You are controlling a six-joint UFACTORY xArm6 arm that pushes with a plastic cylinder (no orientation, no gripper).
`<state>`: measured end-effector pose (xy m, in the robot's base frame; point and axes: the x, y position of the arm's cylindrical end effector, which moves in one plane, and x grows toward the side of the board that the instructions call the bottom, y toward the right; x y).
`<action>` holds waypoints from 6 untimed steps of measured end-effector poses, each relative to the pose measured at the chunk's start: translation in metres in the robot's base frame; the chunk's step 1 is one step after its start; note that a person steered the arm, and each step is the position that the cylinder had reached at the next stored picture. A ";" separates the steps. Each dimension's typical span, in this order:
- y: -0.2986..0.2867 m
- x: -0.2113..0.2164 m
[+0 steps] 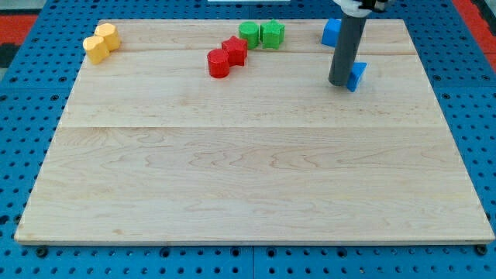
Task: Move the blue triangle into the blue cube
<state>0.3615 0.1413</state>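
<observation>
The blue triangle [357, 75] lies near the view's top right of the wooden board [256, 170]. My tip [339, 83] rests right against the triangle's left side, partly covering it. The blue cube [332, 32] sits above them at the board's top edge, partly hidden behind the rod. A short gap separates the triangle from the cube.
Two red blocks [226, 56] sit touching at top centre. Two green blocks [261, 33] sit side by side just above and right of them. Two yellow blocks [101, 43] sit together at the top left corner. Blue pegboard [23, 116] surrounds the board.
</observation>
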 end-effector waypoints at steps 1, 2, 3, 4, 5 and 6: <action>-0.016 0.032; 0.005 0.028; 0.031 0.001; 0.032 -0.050; 0.032 -0.074; 0.033 -0.077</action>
